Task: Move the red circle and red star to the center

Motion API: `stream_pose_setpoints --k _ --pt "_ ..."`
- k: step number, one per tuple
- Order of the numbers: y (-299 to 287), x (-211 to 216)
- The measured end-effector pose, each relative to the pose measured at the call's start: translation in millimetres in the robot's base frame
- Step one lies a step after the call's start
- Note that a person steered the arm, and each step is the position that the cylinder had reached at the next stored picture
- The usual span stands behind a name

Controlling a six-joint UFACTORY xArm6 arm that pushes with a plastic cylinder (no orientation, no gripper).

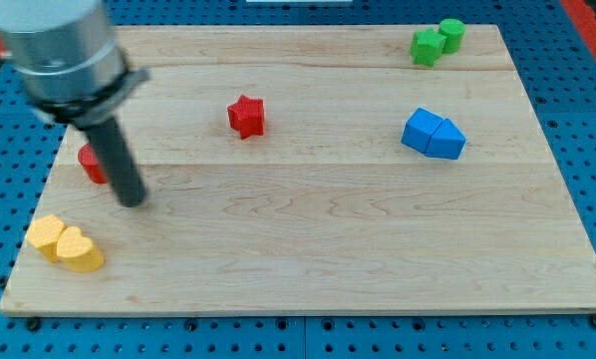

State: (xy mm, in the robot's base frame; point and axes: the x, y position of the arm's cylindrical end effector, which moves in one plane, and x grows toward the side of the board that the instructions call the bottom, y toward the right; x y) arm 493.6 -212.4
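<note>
Now my tip (132, 202) beside red circle (92, 164) — half hidden; red star (246, 116) apart; no jaws.

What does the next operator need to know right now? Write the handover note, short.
My tip is down on the board near the view's left edge, just right of and slightly below the red circle, which the rod partly hides; I cannot tell whether they touch.
The red star sits apart, up and left of the middle.
Done: nothing; neither red block is at the center.
Left: push the circle right toward the middle, then bring the star down and right to join it.
The yellow pair, blue pair and green pair lie off those paths.
</note>
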Motion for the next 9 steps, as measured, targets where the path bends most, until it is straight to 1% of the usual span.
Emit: stream_pose_setpoints --k 1,2,3,4,5,6,7,8,9 --pt "-49 -14" --pt "-17 -54" --pt "76 -74" --pt "136 -111" --pt "80 -116" --pt "67 -160" --pt "99 -172" --pt "129 -172" --pt "143 -170"
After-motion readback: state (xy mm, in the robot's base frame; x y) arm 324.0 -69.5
